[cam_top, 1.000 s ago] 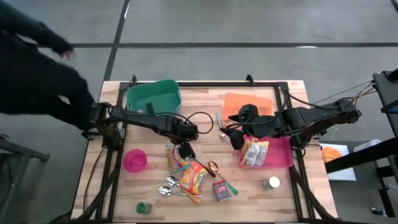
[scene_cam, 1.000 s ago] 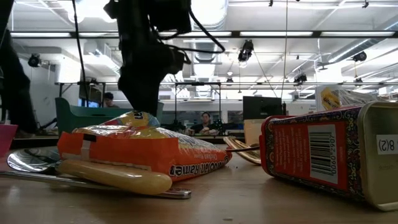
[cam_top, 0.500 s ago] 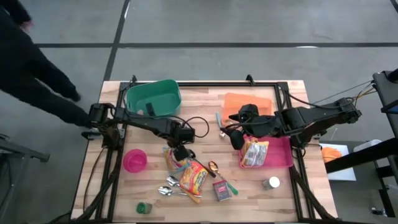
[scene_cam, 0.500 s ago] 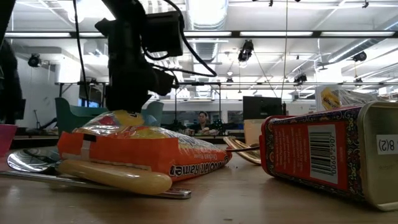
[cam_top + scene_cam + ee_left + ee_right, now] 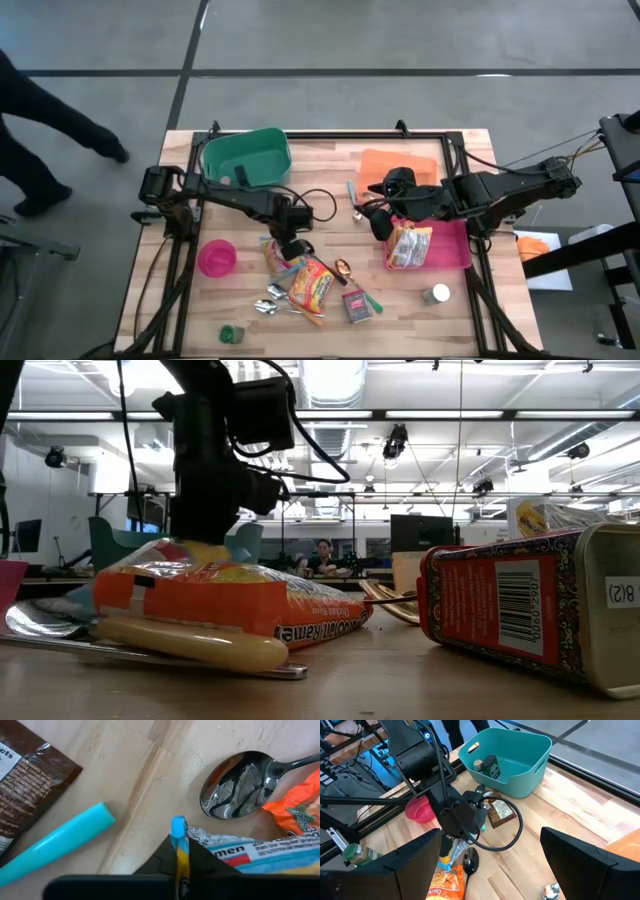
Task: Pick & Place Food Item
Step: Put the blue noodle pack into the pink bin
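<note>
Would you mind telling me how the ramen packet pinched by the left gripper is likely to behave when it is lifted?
The ramen packet looks like thin crinkled film, so it will probably sag. The left gripper pinches only its sealed edge, so it may swing or slip. It probably weighs little.

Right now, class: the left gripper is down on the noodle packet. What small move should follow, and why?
Probably a short, straight lift. The left gripper is shut on the packet's sealed edge, and the packet lies among a spoon and other items, so rising upward should free it without dragging them. The right gripper waits open by the pink tray.
</note>
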Tool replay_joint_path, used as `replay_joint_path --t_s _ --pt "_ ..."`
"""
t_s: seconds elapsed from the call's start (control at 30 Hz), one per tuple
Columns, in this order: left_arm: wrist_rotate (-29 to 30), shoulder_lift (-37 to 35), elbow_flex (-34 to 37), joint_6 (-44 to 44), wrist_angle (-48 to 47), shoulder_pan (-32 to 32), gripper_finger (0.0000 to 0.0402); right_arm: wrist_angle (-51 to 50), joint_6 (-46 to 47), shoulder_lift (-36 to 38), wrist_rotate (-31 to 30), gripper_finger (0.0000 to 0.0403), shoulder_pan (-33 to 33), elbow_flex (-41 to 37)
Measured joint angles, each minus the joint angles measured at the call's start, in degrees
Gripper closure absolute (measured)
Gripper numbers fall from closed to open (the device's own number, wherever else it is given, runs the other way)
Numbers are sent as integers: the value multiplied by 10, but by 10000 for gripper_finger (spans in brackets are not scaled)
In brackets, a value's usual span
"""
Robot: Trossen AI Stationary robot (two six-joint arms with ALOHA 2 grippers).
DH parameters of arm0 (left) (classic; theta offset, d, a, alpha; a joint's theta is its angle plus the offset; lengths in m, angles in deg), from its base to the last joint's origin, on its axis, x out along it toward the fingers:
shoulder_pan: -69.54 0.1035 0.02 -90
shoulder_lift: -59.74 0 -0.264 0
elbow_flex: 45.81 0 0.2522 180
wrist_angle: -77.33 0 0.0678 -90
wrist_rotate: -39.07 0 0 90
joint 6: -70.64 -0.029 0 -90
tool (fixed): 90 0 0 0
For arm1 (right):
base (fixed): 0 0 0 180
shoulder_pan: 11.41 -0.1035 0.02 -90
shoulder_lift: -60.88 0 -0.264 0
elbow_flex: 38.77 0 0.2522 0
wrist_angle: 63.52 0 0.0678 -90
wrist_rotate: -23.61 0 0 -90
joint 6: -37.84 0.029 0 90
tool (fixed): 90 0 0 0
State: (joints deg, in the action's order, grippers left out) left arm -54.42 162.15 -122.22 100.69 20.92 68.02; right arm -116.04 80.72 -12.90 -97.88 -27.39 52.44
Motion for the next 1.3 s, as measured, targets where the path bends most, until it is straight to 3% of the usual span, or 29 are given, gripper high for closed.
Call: replay_joint_path --t_s 0.37,0.77,1.03,1.3 --pt "-47 -32 0 12 -10 0 401 2 7 -1 2 68 0 0" --pt "-37 -171 -26 33 9 11 401 4 15 -18 4 68 0 0" --pt "-29 -247 -34 60 80 28 401 38 3 -41 4 68 1 0" --pt "106 -294 -35 163 175 79 401 70 3 -46 -5 68 1 0"
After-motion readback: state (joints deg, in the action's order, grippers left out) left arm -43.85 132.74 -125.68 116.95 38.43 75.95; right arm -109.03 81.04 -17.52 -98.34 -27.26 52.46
